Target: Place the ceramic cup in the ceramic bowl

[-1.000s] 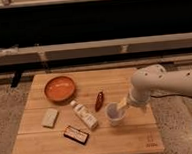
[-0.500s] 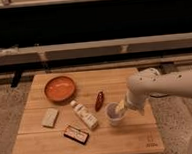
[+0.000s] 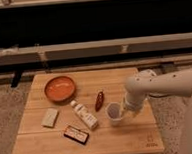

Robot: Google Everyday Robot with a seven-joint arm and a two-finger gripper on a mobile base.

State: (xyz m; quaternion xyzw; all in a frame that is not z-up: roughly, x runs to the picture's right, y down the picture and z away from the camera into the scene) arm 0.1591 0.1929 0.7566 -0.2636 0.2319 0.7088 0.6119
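The ceramic cup (image 3: 114, 113), a small whitish-grey tumbler, stands upright on the wooden table (image 3: 119, 140), right of centre. My gripper (image 3: 123, 110) reaches down from the white arm (image 3: 155, 87) on the right and sits at the cup's right rim, touching or just beside it. The ceramic bowl (image 3: 60, 88), shallow and orange-red, rests on the table's far left and holds nothing, well apart from the cup.
A white bottle (image 3: 85, 115) lies on its side left of the cup. A small red object (image 3: 99, 100) lies just behind it. A pale block (image 3: 50, 117) and a dark flat packet (image 3: 76, 134) lie at the front left.
The arm's elbow has shifted slightly left, bringing the gripper closer against the cup. The cup, bowl and other objects have not moved.
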